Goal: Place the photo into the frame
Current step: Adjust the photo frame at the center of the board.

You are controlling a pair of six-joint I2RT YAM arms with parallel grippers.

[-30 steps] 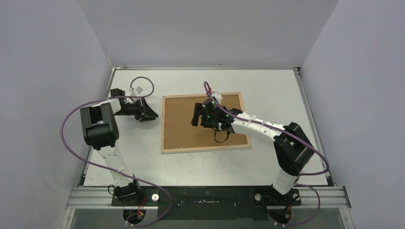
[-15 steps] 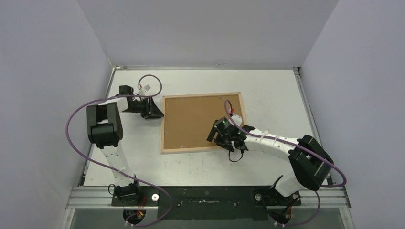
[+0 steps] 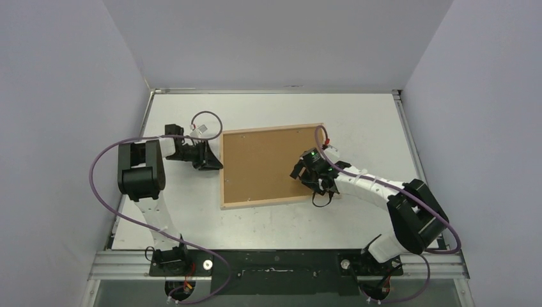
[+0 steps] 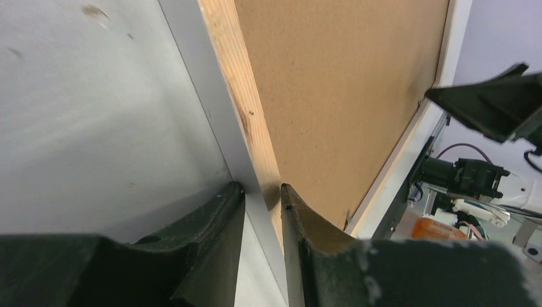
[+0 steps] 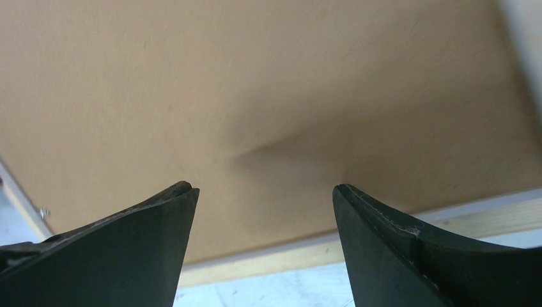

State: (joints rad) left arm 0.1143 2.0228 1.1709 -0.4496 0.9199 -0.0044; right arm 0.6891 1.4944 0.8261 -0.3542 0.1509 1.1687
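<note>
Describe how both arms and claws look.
The left arm and right arm are white links with black joints, each trailing a purple cable. A green light shows on the right wrist. Left claw and right claw have black tapered fingers.

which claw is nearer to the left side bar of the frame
Left. The left claw has a finger either side of that bar of the frame. The right claw hangs open over the brown backing panel, near the frame's opposite side.
</note>
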